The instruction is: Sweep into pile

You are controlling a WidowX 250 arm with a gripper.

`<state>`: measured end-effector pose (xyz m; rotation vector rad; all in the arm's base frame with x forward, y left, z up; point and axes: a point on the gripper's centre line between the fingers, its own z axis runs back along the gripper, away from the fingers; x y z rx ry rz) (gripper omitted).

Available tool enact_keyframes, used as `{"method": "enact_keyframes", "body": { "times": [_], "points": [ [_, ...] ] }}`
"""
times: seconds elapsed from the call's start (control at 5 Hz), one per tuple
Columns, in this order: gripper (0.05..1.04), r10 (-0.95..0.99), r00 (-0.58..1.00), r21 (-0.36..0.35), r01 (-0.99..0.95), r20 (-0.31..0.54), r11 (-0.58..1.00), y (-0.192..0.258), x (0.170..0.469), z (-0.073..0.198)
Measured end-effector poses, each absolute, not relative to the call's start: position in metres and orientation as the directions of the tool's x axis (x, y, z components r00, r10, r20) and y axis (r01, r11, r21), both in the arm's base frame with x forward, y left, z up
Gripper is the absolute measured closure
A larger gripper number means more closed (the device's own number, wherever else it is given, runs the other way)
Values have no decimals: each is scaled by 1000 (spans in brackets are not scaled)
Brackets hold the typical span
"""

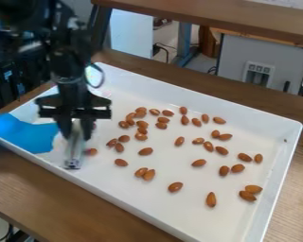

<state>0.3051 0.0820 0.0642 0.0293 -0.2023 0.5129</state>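
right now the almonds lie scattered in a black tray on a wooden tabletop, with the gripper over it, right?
The camera view shows a white tray, not a black one. The almonds do lie scattered in it on a wooden tabletop, gripper over it.

From my end, the tray (198,222) sits on the surface (72,198). Almonds (180,141) lie in it, from left of its middle across to its right side. My hand (77,132) hangs over the tray's left part, a tool (73,155) in it; a cloth-like piece (27,134) crosses its left edge.
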Motion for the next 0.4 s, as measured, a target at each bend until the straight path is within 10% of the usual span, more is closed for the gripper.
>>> {"method": "enact_keyframes", "body": {
  "times": [0.4],
  "points": [
    [717, 491, 853, -31, -494, 177, 869, 33, 324, 63]
  ]
}}
